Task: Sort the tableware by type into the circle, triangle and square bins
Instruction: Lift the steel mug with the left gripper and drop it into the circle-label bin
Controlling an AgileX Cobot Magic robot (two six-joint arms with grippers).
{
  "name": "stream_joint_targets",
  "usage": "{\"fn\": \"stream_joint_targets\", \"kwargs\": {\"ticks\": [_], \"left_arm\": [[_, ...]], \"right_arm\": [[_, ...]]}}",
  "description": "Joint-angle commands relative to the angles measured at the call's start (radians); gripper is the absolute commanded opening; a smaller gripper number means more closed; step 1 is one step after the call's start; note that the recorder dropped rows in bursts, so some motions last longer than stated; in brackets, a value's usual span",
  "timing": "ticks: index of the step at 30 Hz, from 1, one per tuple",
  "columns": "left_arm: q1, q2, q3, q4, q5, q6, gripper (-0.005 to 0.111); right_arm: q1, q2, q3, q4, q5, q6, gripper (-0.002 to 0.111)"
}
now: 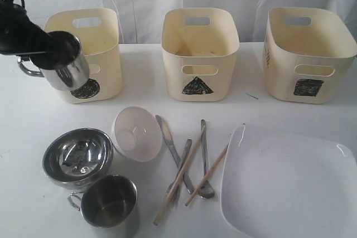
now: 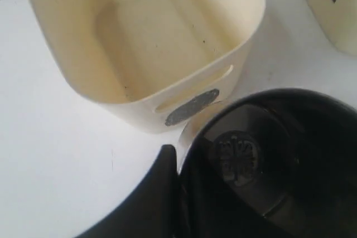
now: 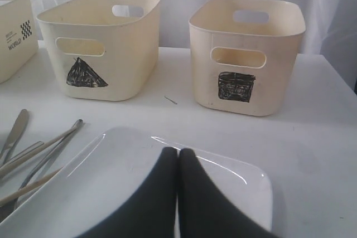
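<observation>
A: Where is the lifted mug (image 1: 71,69)?

B: It hangs off the table (image 1: 33,121), tilted, with its mouth toward the exterior camera and its handle out to the side. The left gripper (image 1: 49,45) is clamped on its rim. The left wrist view suggests 1 finger (image 2: 166,163) sits outside the wall, but the other is hidden.

A: Is it over the circle bin (image 1: 106,54)?

B: Probably not. From the wrist, the mug sits just in front of the bin's marked face, short of the opening. Nothing shows inside that bin.

A: So how should the arm finish the step?

B: It should carry the mug forward until the whole mug clears the front rim, then lower it into the tub before the fingers spread. A rim pinch on smooth steel can let a tilted mug swing, so the move should be slow. Letting go low down also avoids a clatter and a knock to the light plastic bin.

A: What about the right gripper (image 3: 178,157)?

B: Its fingers are pressed together, holding nothing, and it hovers short of the square plate (image 1: 284,188). It is well apart from the left arm, so it doesn't get in the way.

A: What's left?

B: The second mug (image 1: 109,202), the steel bowl (image 1: 78,157), the white bowl (image 1: 136,133), the cutlery (image 1: 167,137) and the chopsticks (image 1: 184,171) all lie on the table. The triangle bin (image 1: 201,48) and the square bin (image 1: 312,59) wait behind them.
</observation>
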State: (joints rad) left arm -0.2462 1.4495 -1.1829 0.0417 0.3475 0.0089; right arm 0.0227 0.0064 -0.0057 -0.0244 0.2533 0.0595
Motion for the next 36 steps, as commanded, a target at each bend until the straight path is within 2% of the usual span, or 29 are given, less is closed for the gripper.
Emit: {"fn": "stream_joint_targets", "kwargs": {"ticks": [1, 3, 11, 19, 22, 27, 29, 33, 36], "left_arm": [[-0.005, -0.022, -0.011, -0.003, -0.132, 0.029, 0.0], [-0.005, 0.012, -0.038, -0.003, -0.17, 0.048, 0.0], [0.005, 0.186, -0.264, 0.004, -0.165, 0.056, 0.0], [0.039, 0.347, -0.394, 0.145, -0.168, 0.077, 0.0], [0.056, 0.39, -0.399, 0.144, -0.176, 0.069, 0.009], [0.058, 0.424, -0.399, 0.143, -0.214, 0.014, 0.04], [0.056, 0.422, -0.399, 0.139, -0.218, 0.007, 0.049], [0.056, 0.389, -0.399, 0.048, -0.172, 0.007, 0.051], [0.052, 0.34, -0.399, 0.013, -0.051, 0.014, 0.051]], "right_arm": [[-0.004, -0.006, 0.006, -0.001, -0.008, 0.004, 0.0], [-0.004, -0.006, 0.006, -0.001, -0.008, 0.004, 0.0], [-0.004, -0.006, 0.006, -0.001, -0.008, 0.004, 0.0], [-0.004, -0.006, 0.006, -0.001, -0.008, 0.004, 0.0], [-0.004, -0.006, 0.006, -0.001, -0.008, 0.004, 0.0], [-0.004, -0.006, 0.006, -0.001, -0.008, 0.004, 0.0], [-0.004, -0.006, 0.006, -0.001, -0.008, 0.004, 0.0], [-0.004, -0.006, 0.006, -0.001, -0.008, 0.004, 0.0], [-0.004, -0.006, 0.006, -0.001, -0.008, 0.004, 0.0]]}}
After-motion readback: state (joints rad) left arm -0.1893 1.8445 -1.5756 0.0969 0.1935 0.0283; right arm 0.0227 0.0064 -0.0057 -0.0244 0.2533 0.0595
